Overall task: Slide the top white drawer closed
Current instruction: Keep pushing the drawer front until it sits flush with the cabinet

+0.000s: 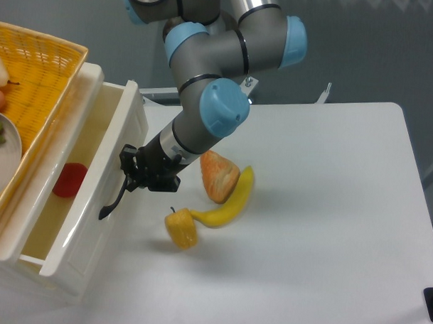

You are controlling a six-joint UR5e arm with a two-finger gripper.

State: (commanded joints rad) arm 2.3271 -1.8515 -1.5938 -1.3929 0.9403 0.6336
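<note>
The top white drawer (94,200) stands partly pulled out of its cabinet at the left edge of the table (321,229), with its panelled front facing the table's open surface. Its black arched handle (113,201) juts from that front panel. Inside the drawer, toward the cabinet side, lies a red pepper-like fruit (70,180), partly hidden under the ledge above.

The gripper (129,174) sits right against the drawer front at the upper end of the handle. Whether its fingers are clenched on the handle or merely pressed to it cannot be told, since the black parts merge. The grey and blue arm (211,112) reaches down to the drawer from the back of the table.

Above the drawer, on the cabinet top, rests a yellow wicker basket (34,84).

Just beyond the drawer front, on the table, lies a yellow pepper (181,229). A banana (229,204) touches it and curves away from the drawer. An orange-and-white bread-like piece (219,176) lies against the banana, on the side nearer the arm.
</note>
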